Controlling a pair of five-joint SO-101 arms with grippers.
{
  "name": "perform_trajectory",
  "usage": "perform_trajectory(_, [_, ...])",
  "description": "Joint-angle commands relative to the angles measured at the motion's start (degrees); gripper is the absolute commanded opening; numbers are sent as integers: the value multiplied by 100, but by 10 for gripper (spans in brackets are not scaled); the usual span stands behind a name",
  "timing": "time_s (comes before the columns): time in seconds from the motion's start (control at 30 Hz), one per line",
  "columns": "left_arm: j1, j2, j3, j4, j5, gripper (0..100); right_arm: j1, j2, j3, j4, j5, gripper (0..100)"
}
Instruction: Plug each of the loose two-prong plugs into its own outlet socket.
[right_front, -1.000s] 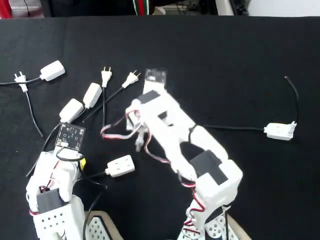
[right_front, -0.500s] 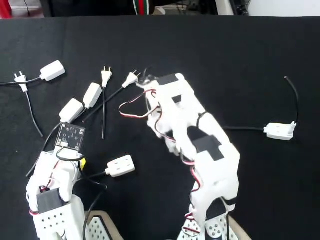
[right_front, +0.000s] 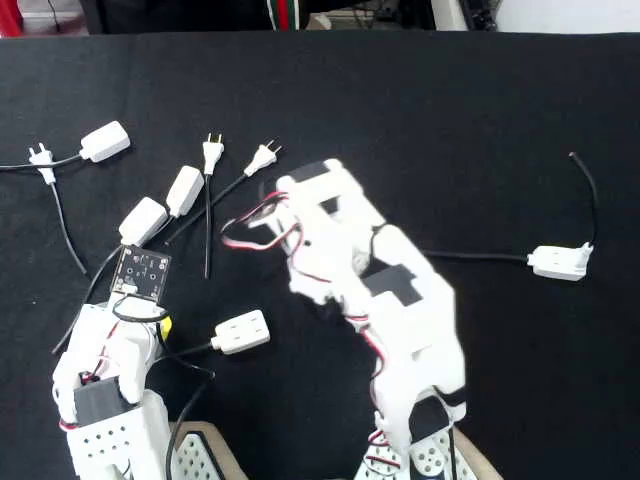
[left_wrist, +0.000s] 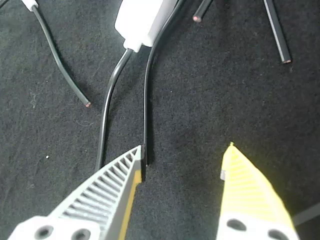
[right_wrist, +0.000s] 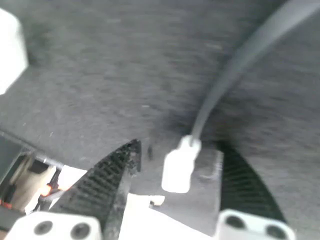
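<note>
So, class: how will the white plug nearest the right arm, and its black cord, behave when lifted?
The plug looks small, so probably light and stiff. Its thin cord trails across the table, so it will likely flop and drag. The plug's smooth plastic might slip.

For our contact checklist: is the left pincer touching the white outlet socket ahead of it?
Apart. The left wrist view shows black cloth between the left pincer and the white outlet socket.

three white two-prong plugs lie loose: far-left plug (right_front: 41, 157) at the left edge; middle plug (right_front: 212, 151) and right plug (right_front: 264, 158) upper centre, prongs pointing up-frame. white lower socket (right_front: 241, 332) lies lower left; far socket (right_front: 558, 262) at right.
</note>
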Motion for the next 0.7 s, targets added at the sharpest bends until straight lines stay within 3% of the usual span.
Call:
perform_trajectory(0.0, [31, -26, 110, 18, -44, 221, -334, 119, -382, 220, -501, 276])
perform_trajectory(0.33, [22, -26, 110, 0, -44, 212, -158, 224, 66, 229, -651, 272])
perform_trajectory(0.67, [22, -26, 110, 0, -44, 212, -88, -884, 57, 237, 229, 270])
